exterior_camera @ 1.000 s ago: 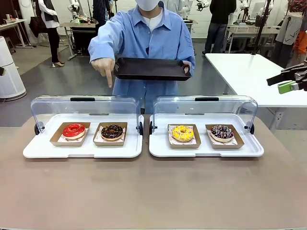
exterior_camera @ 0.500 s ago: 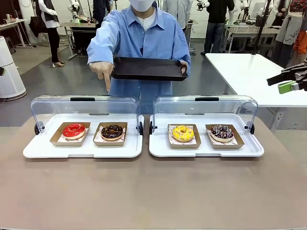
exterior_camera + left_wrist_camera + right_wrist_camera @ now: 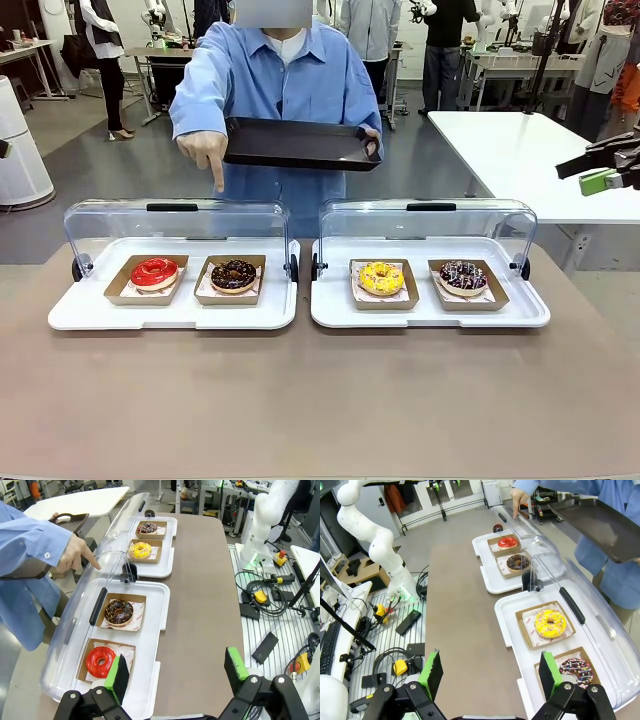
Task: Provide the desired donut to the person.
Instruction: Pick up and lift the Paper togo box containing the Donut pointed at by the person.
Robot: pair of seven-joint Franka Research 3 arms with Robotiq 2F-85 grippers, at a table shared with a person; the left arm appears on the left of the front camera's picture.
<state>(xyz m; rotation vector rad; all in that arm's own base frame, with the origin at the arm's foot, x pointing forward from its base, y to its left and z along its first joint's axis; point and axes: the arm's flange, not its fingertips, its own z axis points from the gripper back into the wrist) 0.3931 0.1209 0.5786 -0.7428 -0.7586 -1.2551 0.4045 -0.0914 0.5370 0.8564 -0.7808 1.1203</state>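
Left tool (image 3: 176,667): spread wide, green pads (image 3: 117,672) well apart, nothing between them, hanging off the left end of the row of trays and looking along it.

On the brown worktop (image 3: 300,400), toward the left, a white left tray (image 3: 70,315) with its clear left lid (image 3: 110,222) swung up at the back. In that tray, 2 cardboard holders (image 3: 118,293) side by side: red donut (image 3: 154,271) in the left holder, chocolate donut (image 3: 234,274) in the right holder, each lying flat and uncovered.

Behind the left lid, at the far side, the person (image 3: 290,80) in a light blue shirt. Pointing hand (image 3: 205,150) out in front, index finger straight down, tip close to the lid's top edge and nearer the chocolate donut's side than the red donut's. Touching the lid or not: cannot tell. Black tray (image 3: 300,145) held level at chest height, gripped at its right end by the other hand (image 3: 371,140).

Just beside the left tray, a white right tray (image 3: 330,315), its clear right lid (image 3: 500,222) likewise up. Inside, 2 more holders: yellow donut (image 3: 381,277) on the left, sprinkled donut (image 3: 462,275), dark with coloured specks, on the right.

At the far right edge, right tool (image 3: 600,170) raised well clear of the trays. Seen from its own wrist camera, spread wide too, pads apart, holding nothing.
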